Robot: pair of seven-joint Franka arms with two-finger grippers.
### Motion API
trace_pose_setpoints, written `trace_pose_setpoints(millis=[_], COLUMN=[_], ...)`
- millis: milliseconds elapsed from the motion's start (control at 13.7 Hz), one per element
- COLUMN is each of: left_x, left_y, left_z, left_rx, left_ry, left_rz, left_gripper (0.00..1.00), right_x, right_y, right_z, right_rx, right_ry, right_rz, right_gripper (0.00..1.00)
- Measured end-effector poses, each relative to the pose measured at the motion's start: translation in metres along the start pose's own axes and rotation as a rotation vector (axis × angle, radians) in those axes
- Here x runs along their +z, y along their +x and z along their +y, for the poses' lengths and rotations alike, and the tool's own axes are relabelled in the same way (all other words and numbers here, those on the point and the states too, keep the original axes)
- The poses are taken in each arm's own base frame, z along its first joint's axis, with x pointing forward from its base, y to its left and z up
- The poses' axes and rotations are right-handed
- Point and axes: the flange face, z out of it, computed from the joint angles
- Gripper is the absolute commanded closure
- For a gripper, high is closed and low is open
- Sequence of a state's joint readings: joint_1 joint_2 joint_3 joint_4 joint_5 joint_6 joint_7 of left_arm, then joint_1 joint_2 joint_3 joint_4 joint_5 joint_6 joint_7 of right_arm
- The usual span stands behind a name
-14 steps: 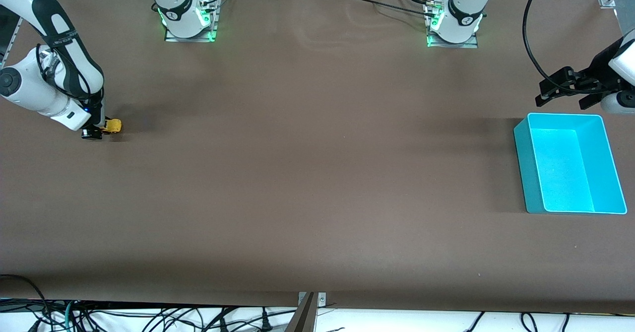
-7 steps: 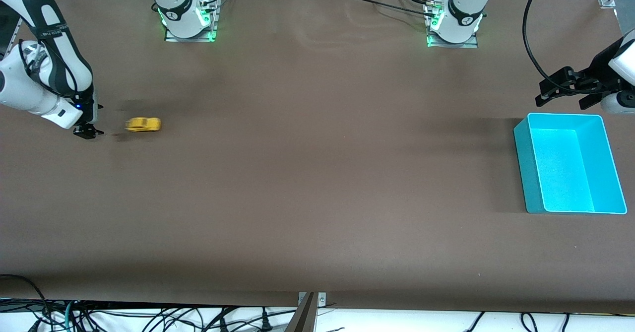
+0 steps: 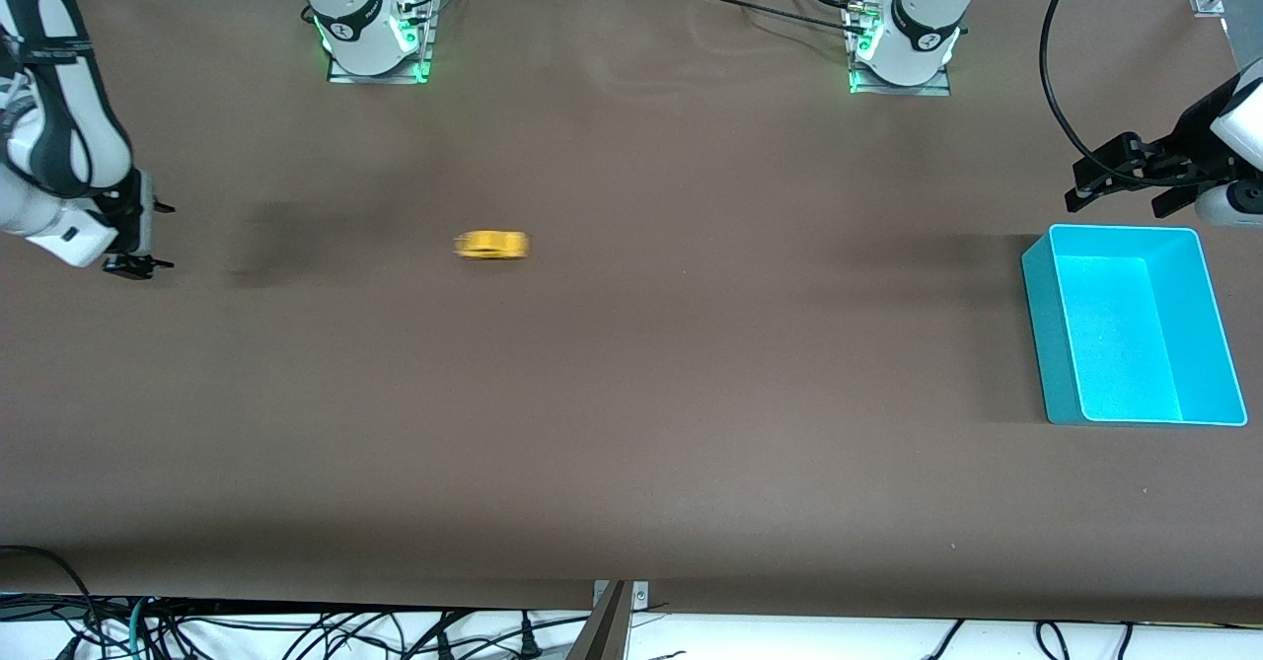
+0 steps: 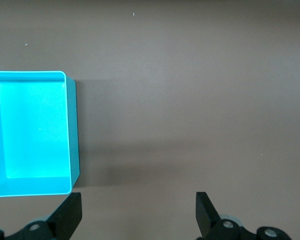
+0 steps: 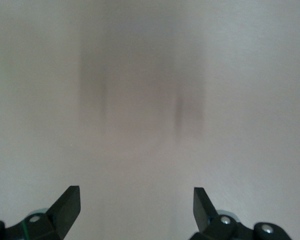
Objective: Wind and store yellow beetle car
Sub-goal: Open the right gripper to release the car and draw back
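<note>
We see the yellow beetle car point(image 3: 491, 245) alone on the brown counter point(image 3: 631, 394), blurred, well apart from both claws and from the turquoise bin point(image 3: 1212, 315) at the left arm's end. Our right claw point(image 3: 146, 237) hangs released over its own end; the left claw point(image 3: 1125, 179) waits spread wide beside the bin

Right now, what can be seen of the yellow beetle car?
The yellow beetle car appears only in the front view, as a small bright yellow smear, blurred along the table's length, so windows and wheels cannot be made out. It sits on the brown table, nearer the right arm's end than the turquoise bin. Nothing touches it; both pincers are far off.
</note>
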State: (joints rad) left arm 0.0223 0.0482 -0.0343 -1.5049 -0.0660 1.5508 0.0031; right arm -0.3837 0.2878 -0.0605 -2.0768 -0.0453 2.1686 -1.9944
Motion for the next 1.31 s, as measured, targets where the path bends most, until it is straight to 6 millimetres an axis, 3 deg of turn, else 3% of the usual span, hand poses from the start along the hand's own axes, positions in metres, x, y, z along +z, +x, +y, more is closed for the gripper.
trace_pose_setpoints(millis=[365,584,876,1168,1314], left_x=[0.006,0.013,0.036,0.061,0.079], left_y=[0.003,0.006,0.015,0.024,0.029], left_z=[0.005,0.006,0.020,0.023,0.024], left_rx=[0.009,0.012,0.037,0.049,0.146], left_ry=[-0.001,-0.001,-0.002,-0.003,-0.011], left_rz=[-0.011,-0.024,-0.063,-0.109,-0.143], left_gripper=[0.00,0.00,0.00,0.00,0.00], right_x=[-0.049,-0.076,-0.070,-0.079,-0.080], right_y=[0.027,0.033,0.035,0.040,0.040], right_z=[0.033,0.039,0.040,0.044,0.044], right_rx=[0.234,0.313,0.375,0.403,0.442], right_ry=[-0.054,-0.016,0.017,0.024,0.027], right_rz=[0.051,0.066,0.075,0.076,0.076], right_gripper=[0.00,0.00,0.00,0.00,0.00])
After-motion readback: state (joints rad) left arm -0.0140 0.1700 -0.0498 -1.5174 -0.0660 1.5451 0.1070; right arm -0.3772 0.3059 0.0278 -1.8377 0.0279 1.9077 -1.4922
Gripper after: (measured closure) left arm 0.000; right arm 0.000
